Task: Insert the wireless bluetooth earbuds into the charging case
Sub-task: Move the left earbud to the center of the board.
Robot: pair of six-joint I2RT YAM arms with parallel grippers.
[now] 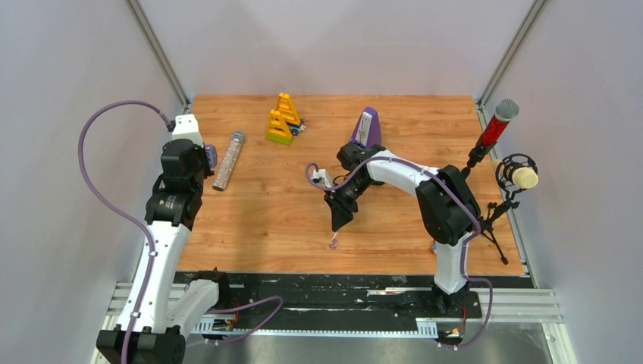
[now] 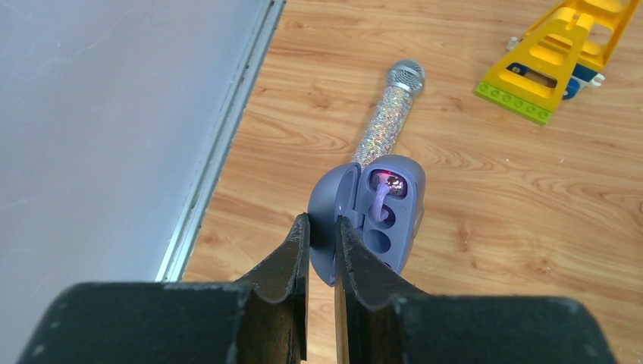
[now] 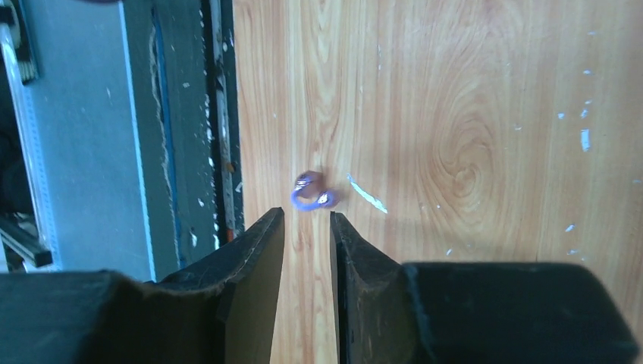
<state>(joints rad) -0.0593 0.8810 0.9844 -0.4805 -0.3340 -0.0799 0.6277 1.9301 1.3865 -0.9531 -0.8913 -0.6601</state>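
Our right gripper [image 3: 305, 216], jaws parted and empty, hangs over the loose earbud [image 3: 311, 194] at the near edge of the table [image 3: 470, 114]; we should centre it before pinching. Our left gripper [image 2: 322, 224] clamps the open charging case [image 2: 390, 220]

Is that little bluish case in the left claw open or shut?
Open. The charging case has its lid swung back, pinched by the left gripper, baring one seated earbud and an empty socket.

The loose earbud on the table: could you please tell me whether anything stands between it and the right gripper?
Nothing visible does: the earbud lies alone on the table just beyond the right gripper's fingertips, with only bare wood between them, its jaws slightly apart.
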